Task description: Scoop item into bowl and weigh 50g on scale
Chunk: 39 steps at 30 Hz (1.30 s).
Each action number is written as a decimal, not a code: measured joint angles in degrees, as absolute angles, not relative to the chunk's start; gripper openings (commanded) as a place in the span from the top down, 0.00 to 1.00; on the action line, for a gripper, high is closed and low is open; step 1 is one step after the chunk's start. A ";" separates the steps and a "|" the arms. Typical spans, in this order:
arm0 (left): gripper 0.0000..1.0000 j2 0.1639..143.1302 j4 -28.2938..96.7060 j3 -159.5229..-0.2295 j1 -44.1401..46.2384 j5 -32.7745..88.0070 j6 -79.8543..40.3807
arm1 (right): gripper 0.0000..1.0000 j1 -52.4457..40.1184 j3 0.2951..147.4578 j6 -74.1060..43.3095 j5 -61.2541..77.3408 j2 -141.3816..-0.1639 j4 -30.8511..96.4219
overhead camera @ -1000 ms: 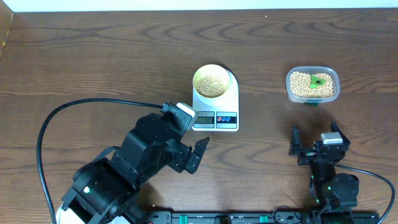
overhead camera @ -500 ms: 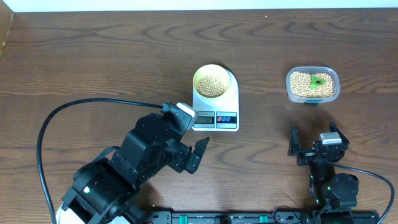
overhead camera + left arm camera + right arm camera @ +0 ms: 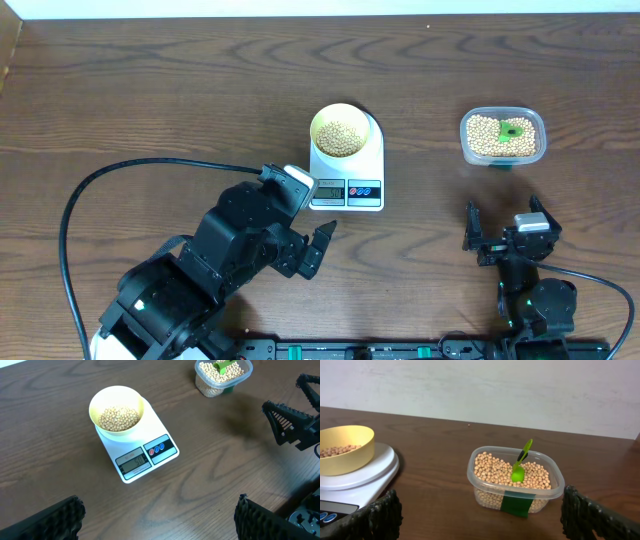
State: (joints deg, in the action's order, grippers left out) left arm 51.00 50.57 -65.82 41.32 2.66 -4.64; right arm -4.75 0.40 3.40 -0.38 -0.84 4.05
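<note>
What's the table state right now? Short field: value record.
bowl: on the scale, partly filled with beans
tub: right of scale, apart from it, full of beans
scoop: green, stuck in the tub's beans
left gripper: open, empty, short of the scale
right gripper: open, empty, facing the tub

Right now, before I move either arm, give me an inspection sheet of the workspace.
Surface: dark brown wooden table.
Job's things: pale yellow-green round bowl of small beige beans sits on flat white digital scale; display seems to read 50.
Clutter: clear plastic rectangular tub of beans, green plastic scoop inside.
Tools: left tool open, empty; right tool open, empty.
Cables: black cable loops beside left arm.
Surroundings: pale wall behind table.
</note>
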 measured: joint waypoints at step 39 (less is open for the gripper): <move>0.02 13.69 30.30 -53.98 1.87 6.15 -4.67 | 0.01 -4.82 0.40 3.40 -0.16 -0.84 4.03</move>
